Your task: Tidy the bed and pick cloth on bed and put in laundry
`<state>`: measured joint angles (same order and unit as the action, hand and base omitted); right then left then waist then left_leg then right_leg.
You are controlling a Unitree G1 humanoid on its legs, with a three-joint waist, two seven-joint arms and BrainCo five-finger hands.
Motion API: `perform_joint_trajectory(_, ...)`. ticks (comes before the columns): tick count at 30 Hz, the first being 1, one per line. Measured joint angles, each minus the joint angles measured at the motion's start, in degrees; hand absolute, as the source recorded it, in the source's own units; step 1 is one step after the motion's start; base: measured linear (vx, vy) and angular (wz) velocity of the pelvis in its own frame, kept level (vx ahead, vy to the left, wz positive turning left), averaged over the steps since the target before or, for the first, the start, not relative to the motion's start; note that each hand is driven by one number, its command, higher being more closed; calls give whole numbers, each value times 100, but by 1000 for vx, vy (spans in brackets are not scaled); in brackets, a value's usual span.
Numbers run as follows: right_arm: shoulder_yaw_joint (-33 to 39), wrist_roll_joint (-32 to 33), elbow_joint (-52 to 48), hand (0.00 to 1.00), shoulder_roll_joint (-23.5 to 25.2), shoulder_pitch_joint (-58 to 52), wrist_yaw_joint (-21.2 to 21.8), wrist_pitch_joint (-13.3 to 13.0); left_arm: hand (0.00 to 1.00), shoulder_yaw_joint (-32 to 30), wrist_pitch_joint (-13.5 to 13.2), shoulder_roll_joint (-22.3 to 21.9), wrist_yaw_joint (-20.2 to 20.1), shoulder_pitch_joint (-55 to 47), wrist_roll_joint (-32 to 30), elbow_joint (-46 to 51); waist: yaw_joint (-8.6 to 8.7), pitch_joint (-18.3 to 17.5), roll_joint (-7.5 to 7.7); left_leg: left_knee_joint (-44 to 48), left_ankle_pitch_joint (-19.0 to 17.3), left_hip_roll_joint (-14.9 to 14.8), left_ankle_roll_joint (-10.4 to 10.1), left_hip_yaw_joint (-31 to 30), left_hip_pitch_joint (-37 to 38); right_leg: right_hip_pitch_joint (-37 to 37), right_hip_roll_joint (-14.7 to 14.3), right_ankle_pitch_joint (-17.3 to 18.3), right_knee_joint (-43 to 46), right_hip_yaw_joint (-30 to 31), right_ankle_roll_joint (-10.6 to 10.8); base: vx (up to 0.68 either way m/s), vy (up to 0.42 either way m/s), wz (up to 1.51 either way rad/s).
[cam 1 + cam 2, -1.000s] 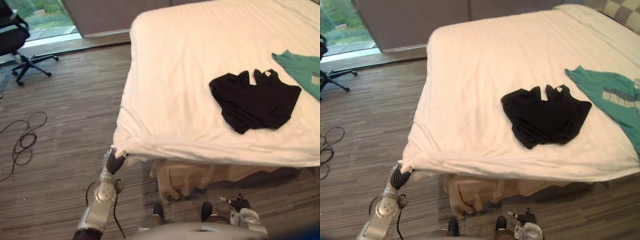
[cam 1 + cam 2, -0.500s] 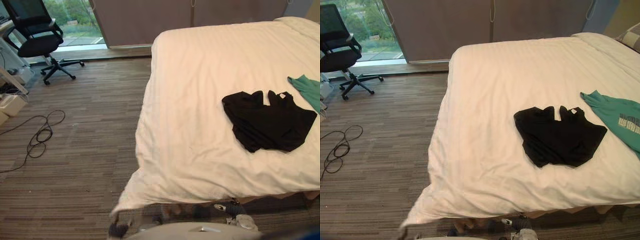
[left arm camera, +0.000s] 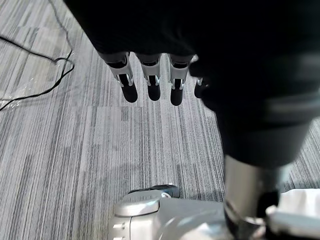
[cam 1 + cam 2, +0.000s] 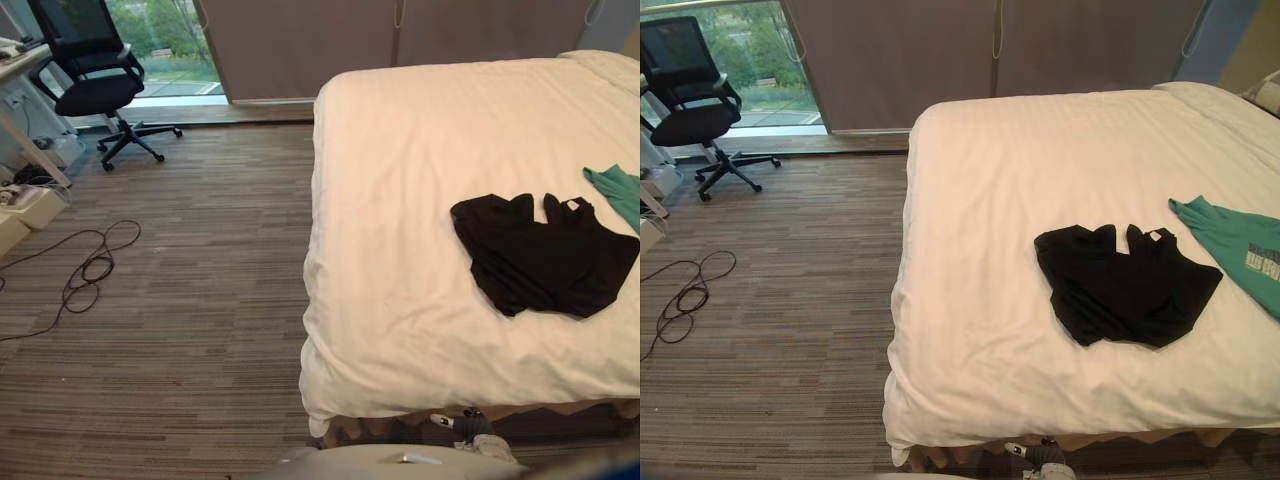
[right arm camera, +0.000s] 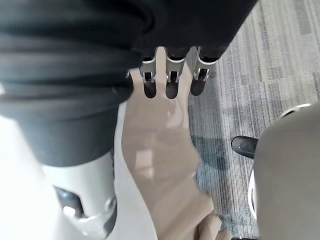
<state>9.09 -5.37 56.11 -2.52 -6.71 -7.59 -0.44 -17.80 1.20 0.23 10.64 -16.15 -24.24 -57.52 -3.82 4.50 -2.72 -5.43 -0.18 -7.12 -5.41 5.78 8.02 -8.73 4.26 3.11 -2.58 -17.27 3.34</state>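
This is a bedroom, with the look of a hotel or serviced room. A wide bed [image 4: 1040,180] under a smooth white cover takes up most of it, a black garment [image 4: 1125,285] and a teal garment [image 4: 1240,245] lying on top. Striped grey carpet [image 4: 770,340] covers the floor. A black office chair [image 4: 690,95] stands by a floor-level window [image 4: 760,55] with greenery outside, next to plain brown wall panels [image 4: 940,55].

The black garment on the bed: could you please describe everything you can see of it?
The black garment is soft cloth, loosely crumpled and lying low on the white bed cover, towards the bed's near right part. Its far edge shows strap-like loops and a small pale label. Folds bunch along its left side. It lies apart from the teal garment to its right; only the cover touches it.
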Motion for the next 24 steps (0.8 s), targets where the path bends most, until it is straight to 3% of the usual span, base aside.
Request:
perform_joint_trajectory(9, 469, 332, 5, 0, 163, -21, -246, -10, 0, 1141, 82, 371, 212, 408, -344, -15, 153, 4, 68, 1, -121, -119, -109, 395, 144, 31, -169, -75, -127, 415, -77, 34, -13, -22)
perform_joint_trajectory(17, 923, 921, 150, 0, 217, -7, -393, -16, 0, 1585, 80, 515, 219, 475, -460, -179, 283, 17, 67, 43, -230, -174, -150, 551, 308, -55, -249, -140, -282, 588, -88, 37, -11, -13)
perform_joint_trajectory(21, 1294, 1695, 250, 0, 240, -40, -449, -102, 0, 1716, 86, 574, 193, 515, -449, -232, 301, 27, 84, 95, -327, -179, -142, 697, 344, -42, -285, -151, -291, 758, -87, 2, 5, -23)
perform_joint_trajectory(24, 2020, 2319, 413, 0, 226, -129, -559, -117, 0, 1737, 89, 607, 100, 535, -438, -235, 306, 30, 89, 96, -370, -177, -131, 808, 353, -7, -284, -151, -303, 841, -85, 28, 12, -14)
